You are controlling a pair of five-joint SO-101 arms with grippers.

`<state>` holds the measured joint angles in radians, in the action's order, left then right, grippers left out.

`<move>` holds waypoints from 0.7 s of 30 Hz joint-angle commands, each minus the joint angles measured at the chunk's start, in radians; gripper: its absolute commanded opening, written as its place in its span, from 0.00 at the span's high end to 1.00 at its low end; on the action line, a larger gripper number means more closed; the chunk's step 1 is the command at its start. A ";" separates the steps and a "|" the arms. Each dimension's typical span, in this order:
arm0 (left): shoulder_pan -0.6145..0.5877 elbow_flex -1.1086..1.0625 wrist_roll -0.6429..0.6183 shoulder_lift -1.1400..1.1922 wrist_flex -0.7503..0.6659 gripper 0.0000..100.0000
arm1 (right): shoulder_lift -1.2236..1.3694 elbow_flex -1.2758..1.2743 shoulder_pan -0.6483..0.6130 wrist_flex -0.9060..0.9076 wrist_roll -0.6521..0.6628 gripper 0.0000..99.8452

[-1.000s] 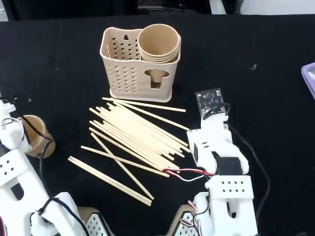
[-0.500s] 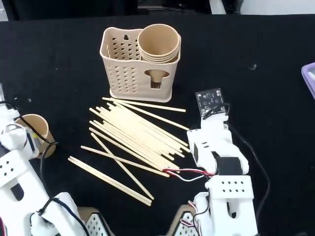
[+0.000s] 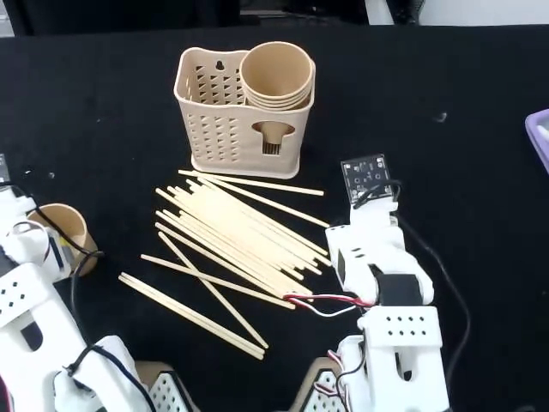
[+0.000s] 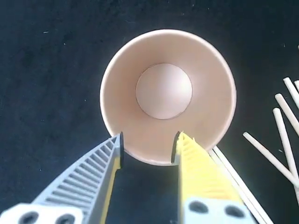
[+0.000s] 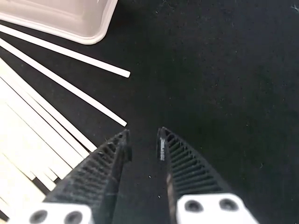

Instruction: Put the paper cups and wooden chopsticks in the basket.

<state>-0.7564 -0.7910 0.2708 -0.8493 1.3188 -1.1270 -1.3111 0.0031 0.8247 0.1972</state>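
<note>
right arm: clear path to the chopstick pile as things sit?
Probably yes. The right gripper hangs open over the bare table right beside the chopsticks, with nothing between them. The basket stands farther off, beyond the pile's far end.

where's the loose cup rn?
High view: the loose cup sits far left on the table, left of the chopsticks. In the left wrist view the left gripper is open at its rim.
</note>
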 commanded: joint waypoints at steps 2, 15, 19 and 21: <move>-0.025 0.142 -0.080 -0.020 0.043 0.80 | -0.022 0.004 0.015 -0.018 -0.008 0.89; -0.139 0.010 -0.284 -0.008 0.032 0.74 | -0.022 0.004 0.015 -0.018 -0.005 0.89; -0.127 -0.084 -0.379 -0.008 -0.127 0.74 | -0.022 0.004 0.015 -0.018 -0.003 0.89; -0.107 -0.102 -0.399 -0.008 -0.169 0.74 | -0.022 0.004 0.015 -0.018 -0.003 0.89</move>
<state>-0.8899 -0.8707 -0.0729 -0.8493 1.2513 -1.1270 -1.3111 0.0031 0.8247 0.1972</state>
